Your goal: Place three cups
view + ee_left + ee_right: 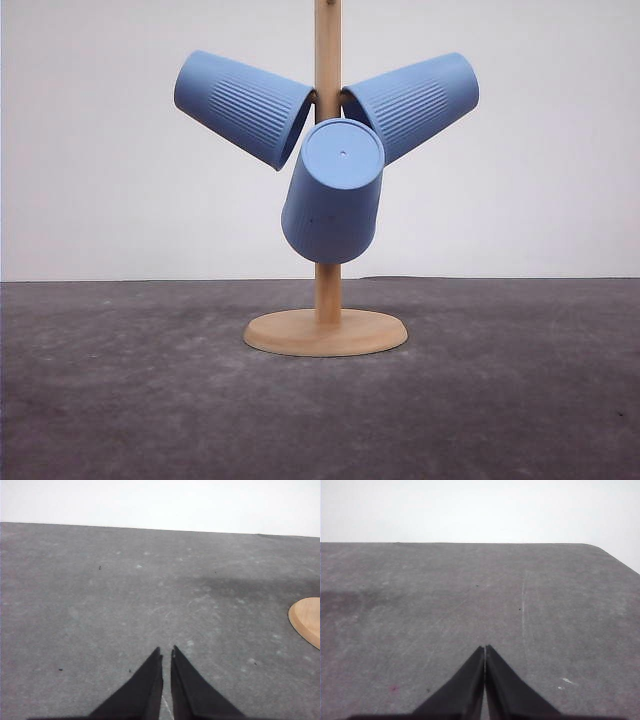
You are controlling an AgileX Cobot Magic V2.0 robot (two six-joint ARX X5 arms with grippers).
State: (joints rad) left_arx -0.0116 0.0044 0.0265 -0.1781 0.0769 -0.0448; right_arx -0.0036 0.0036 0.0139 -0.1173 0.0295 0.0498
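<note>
Claws come nearest. The left claw [166, 652], black with pointed fingers, hangs over bare grey counter [125, 595] with its fingertips nearly together, a thin sliver of gap between them, gripping nothing. The right claw [485, 648] is pressed fully together, tips touching, also empty, above a scuffed stretch of the same counter [470, 595] whose far right corner curves away.

Further out, towards the middle of the dark grey counter [120, 400], stands a light wooden cup tree: a round flat base [326, 333] with an upright pole [327, 60] rising from its centre. An edge of that round base [306, 620] shows in the left wrist view, well apart from the left claw.

All three light-blue ribbed plastic tumblers hang on the tree, clear of the counter. The front cup [334, 190] points its flat base, with a small centre dot, towards the camera and tilts mouth-down. Behind it, the left cup [243, 107] angles base up and outward to the left, and the right cup [413, 103] mirrors it to the right, their mouths meeting at the pole. A plain white wall [520, 180] lies beyond the counter's far edge.
</note>
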